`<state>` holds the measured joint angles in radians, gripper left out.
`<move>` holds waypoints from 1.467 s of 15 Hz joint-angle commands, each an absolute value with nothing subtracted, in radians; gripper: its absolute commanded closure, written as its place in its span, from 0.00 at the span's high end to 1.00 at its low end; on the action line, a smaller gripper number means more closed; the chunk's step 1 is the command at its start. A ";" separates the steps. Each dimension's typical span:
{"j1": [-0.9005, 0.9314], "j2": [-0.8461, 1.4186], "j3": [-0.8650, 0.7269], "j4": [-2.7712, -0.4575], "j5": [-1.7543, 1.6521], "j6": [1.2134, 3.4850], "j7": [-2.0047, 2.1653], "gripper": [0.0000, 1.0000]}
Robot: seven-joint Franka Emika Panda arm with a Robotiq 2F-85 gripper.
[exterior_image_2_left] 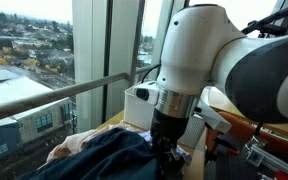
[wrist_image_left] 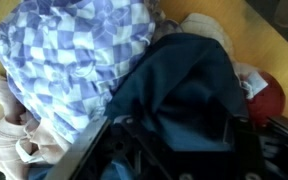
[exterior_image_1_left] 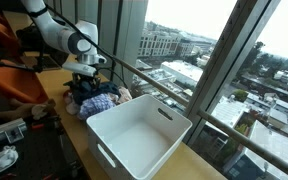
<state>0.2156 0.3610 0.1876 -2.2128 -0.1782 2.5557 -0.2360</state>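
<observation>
My gripper (wrist_image_left: 180,132) is lowered onto a pile of clothes (exterior_image_1_left: 96,100) on a wooden table. Its fingers stand wide apart with a dark blue garment (wrist_image_left: 179,80) bunched between them, touching the cloth. A blue-and-white checkered cloth (wrist_image_left: 74,55) lies to the left of it, and a beige cloth (wrist_image_left: 9,140) at the lower left. A red item (wrist_image_left: 270,95) peeks out at the right. In both exterior views the gripper (exterior_image_2_left: 167,155) (exterior_image_1_left: 89,80) sinks into the pile, where the dark blue garment (exterior_image_2_left: 109,155) also shows.
A large empty white plastic bin (exterior_image_1_left: 139,135) stands on the table beside the pile. A tall window with a metal rail (exterior_image_2_left: 54,92) runs along the table's far edge. Clutter and cables (exterior_image_1_left: 9,130) lie on the other side.
</observation>
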 commanded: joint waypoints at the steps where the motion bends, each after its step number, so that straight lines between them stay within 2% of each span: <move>1: 0.209 0.343 0.167 -2.221 -0.238 2.568 -0.240 0.39; 6: 0.186 0.274 0.162 -2.201 -0.264 2.528 -0.269 0.02; 7: 0.179 0.245 0.168 -2.192 -0.256 2.512 -0.284 0.00; 14: 0.153 0.098 0.157 -1.965 -0.247 2.404 -0.396 0.01; 22: 0.069 0.128 0.088 -1.556 -0.242 2.327 -0.480 0.01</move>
